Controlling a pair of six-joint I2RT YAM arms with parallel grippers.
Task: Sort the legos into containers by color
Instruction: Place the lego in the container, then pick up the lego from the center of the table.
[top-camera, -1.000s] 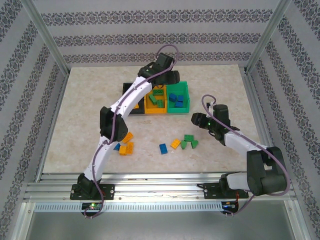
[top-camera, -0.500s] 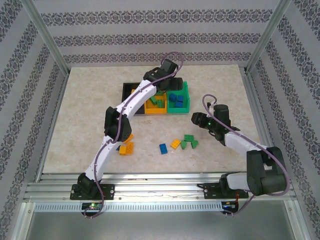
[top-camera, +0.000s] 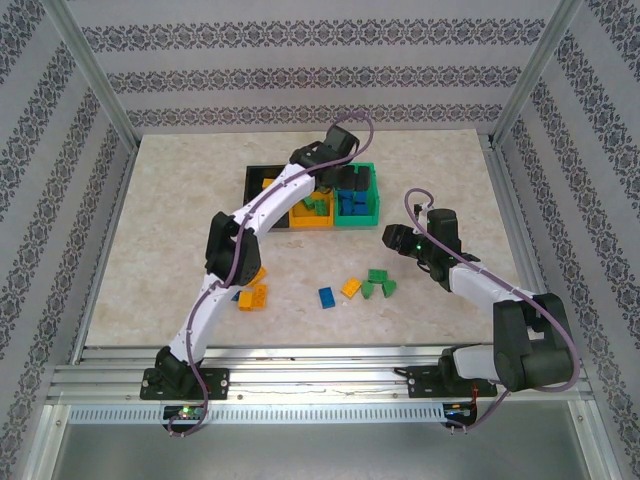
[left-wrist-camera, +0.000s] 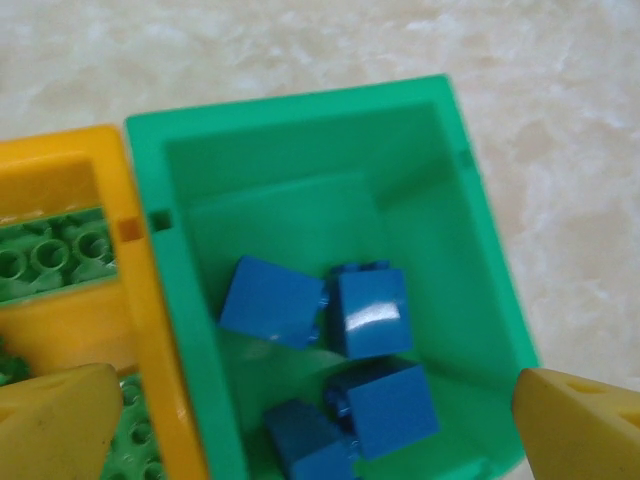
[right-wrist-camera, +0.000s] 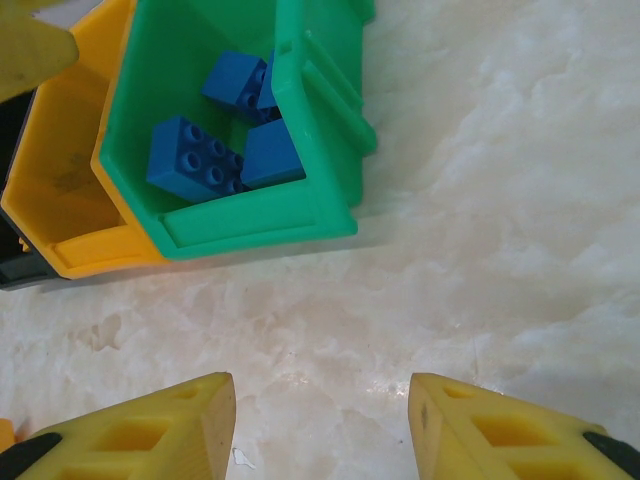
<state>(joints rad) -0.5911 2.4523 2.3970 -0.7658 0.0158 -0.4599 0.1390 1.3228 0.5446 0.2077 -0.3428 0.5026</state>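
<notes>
1. left claw (left-wrist-camera: 318, 425) hangs open and empty over the green bin (left-wrist-camera: 480, 230), where several blue legos (left-wrist-camera: 370, 315) lie.
2. right claw (right-wrist-camera: 320, 430) is open and empty, low over the bare surface (right-wrist-camera: 500, 250) near that bin.
3. orange bin (left-wrist-camera: 150, 330) holds green legos (left-wrist-camera: 50, 260); black bin (top-camera: 256, 175) has something orange in it, too small to tell.
4. not yet sorted, loose on the surface: orange bricks (top-camera: 252, 292), two blue bricks (top-camera: 327, 297), green bricks (top-camera: 378, 286). looks roughly past halfway.
</notes>
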